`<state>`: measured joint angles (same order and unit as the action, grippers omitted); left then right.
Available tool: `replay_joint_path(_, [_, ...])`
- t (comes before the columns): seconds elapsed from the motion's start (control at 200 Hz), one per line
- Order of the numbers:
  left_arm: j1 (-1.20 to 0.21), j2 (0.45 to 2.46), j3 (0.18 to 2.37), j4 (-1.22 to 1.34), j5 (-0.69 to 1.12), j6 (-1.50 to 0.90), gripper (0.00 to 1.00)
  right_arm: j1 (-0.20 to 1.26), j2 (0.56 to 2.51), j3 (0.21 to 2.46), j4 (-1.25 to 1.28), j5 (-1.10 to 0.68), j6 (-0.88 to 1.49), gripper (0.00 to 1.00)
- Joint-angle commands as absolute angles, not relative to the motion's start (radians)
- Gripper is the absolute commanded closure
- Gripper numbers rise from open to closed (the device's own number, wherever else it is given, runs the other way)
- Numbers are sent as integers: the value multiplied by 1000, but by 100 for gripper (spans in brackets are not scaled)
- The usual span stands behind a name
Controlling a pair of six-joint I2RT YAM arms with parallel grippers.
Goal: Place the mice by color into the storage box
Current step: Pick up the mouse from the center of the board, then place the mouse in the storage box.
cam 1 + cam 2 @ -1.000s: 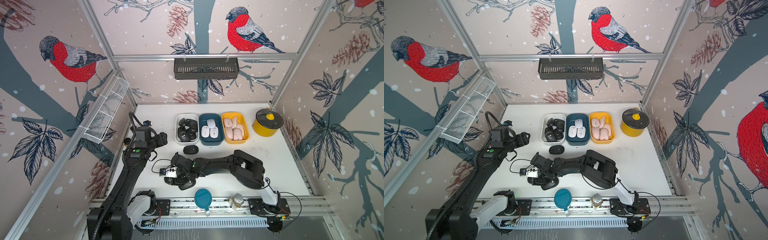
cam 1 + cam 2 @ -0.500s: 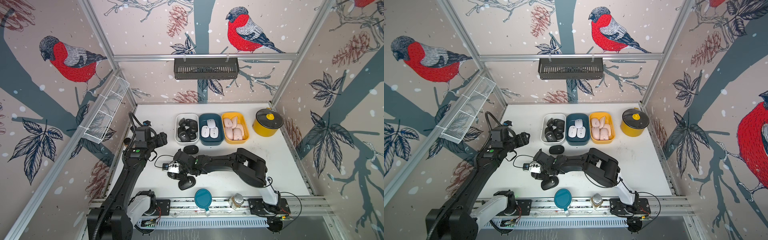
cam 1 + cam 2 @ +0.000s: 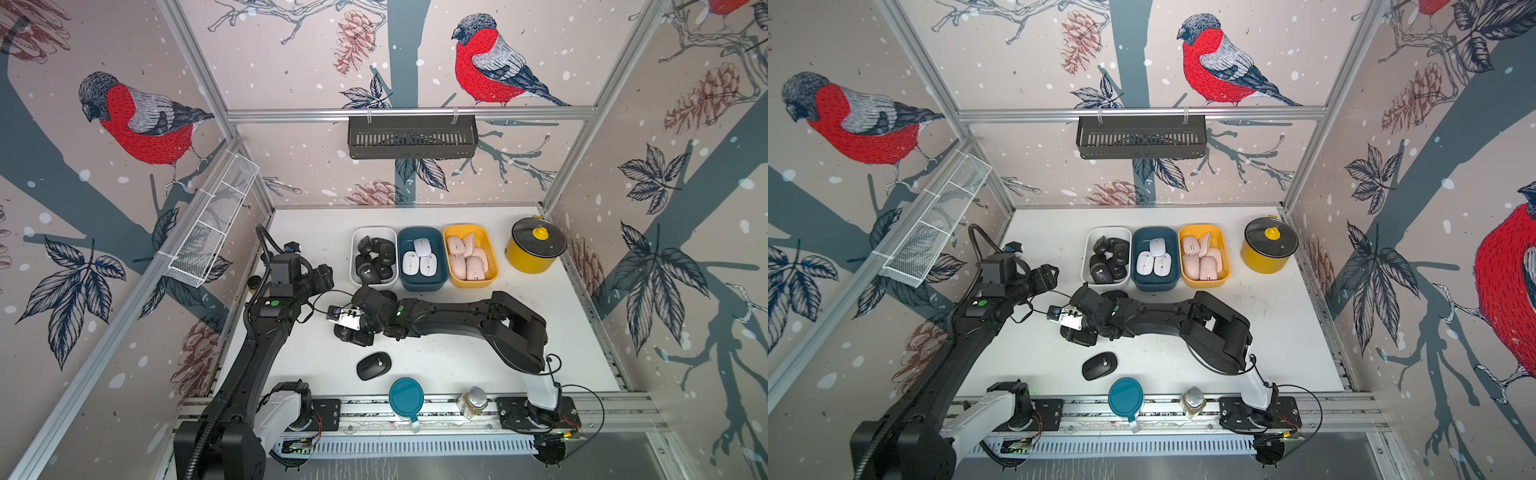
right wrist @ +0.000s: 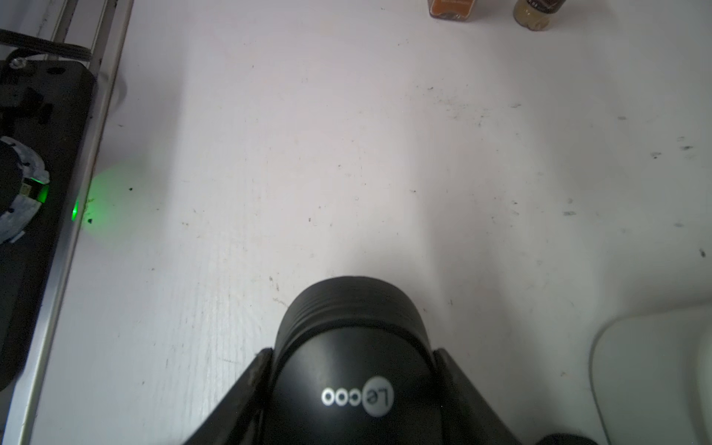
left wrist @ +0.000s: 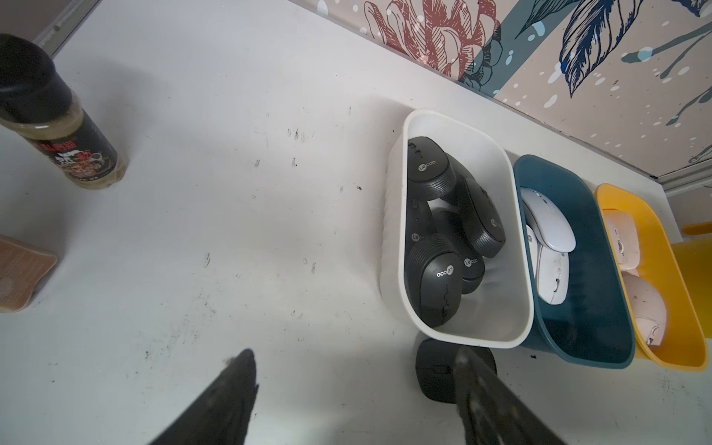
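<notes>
Right gripper (image 4: 352,352) clamped on black mouse (image 4: 346,308), open tabletop (image 4: 346,154) around — left gripper (image 5: 354,370) spread

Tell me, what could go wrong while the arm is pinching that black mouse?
1. The right end effector clamps the held black mouse by its rounded sides; it might slip out on the way.
2. The white bin already holds piled black mice, so another may perch high and slide out.
3. A loose black mouse lies just in front of that bin; the right arm could knock it.
</notes>
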<state>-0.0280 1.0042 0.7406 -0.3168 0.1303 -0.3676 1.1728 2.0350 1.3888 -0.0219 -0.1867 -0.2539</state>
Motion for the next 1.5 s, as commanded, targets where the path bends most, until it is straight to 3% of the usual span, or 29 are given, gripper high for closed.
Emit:
replay_joint_path(0.0, [-24,999,741,-278,122,-374,20,1162,1995,1374,-7,-193,-207,50])
replay_joint_path(0.64, [-18,947,722,-223,167,-375,20,982,1862,1373,11,-189,-73,49])
replay_joint_path(1.496, [-18,948,711,-218,202,-369,20,844,2128,1647,-46,-6,104,49])
